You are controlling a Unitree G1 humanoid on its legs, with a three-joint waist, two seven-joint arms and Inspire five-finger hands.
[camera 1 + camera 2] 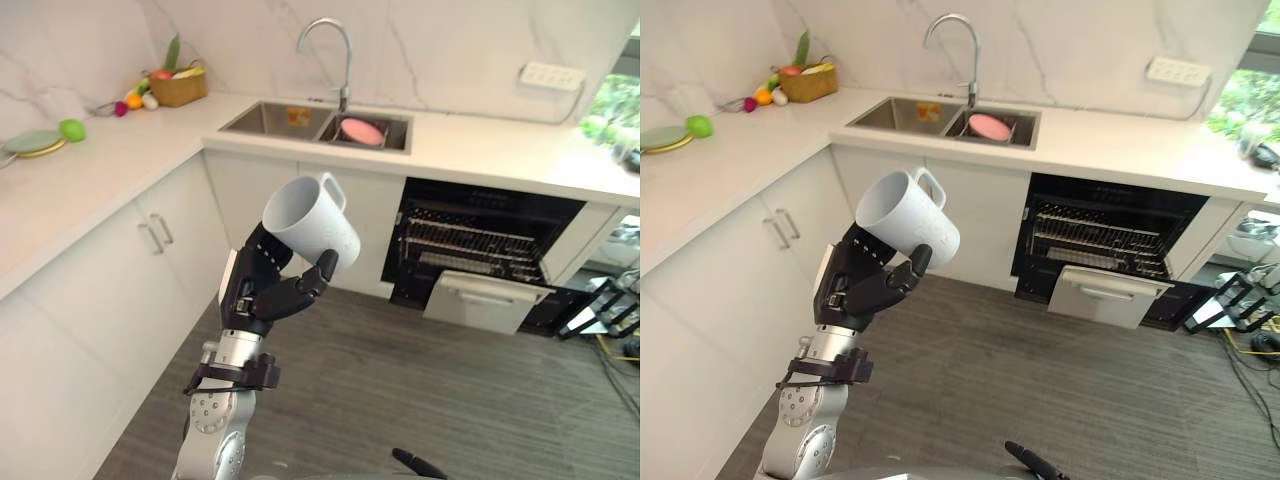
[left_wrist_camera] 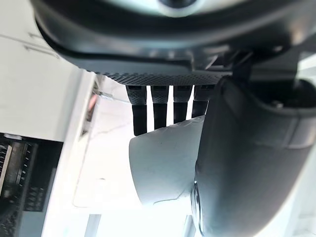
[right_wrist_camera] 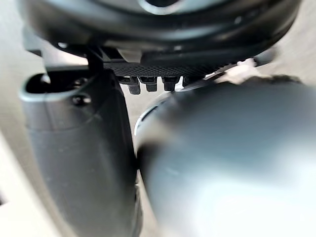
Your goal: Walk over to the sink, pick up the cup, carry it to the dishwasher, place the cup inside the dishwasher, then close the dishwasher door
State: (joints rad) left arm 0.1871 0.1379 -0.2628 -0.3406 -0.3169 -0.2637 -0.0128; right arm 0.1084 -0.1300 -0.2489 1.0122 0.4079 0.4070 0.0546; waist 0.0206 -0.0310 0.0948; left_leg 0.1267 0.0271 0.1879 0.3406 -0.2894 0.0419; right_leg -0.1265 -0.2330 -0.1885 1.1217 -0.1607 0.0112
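Gripping a white cup (image 1: 310,222) with fingers (image 1: 296,291) and thumb curled round its body, the robot's left hand (image 1: 262,285) stood raised left of centre in the head views, above the grey floor (image 1: 420,380). The cup was tilted, its handle uppermost, held in the air apart from the counter (image 1: 120,165) and the cabinets (image 1: 120,270) at the left of the frame. At upper centre lay the sink (image 1: 275,120), a pink dish (image 1: 362,131) in its right basin and a curved tap (image 1: 335,45) behind it. Below the counter at centre right, the dishwasher (image 1: 490,215) was open, its wire racks (image 1: 465,240) showing and its door (image 1: 485,300) hanging out and down toward the floor. A basket (image 1: 178,90) of fruit sat at upper left, with a green plate (image 1: 32,142) and a green fruit (image 1: 71,129) at the left edge, and a socket (image 1: 551,75) on the wall at upper right. The right hand (image 3: 79,148) showed dark in its wrist view; it was wide open.
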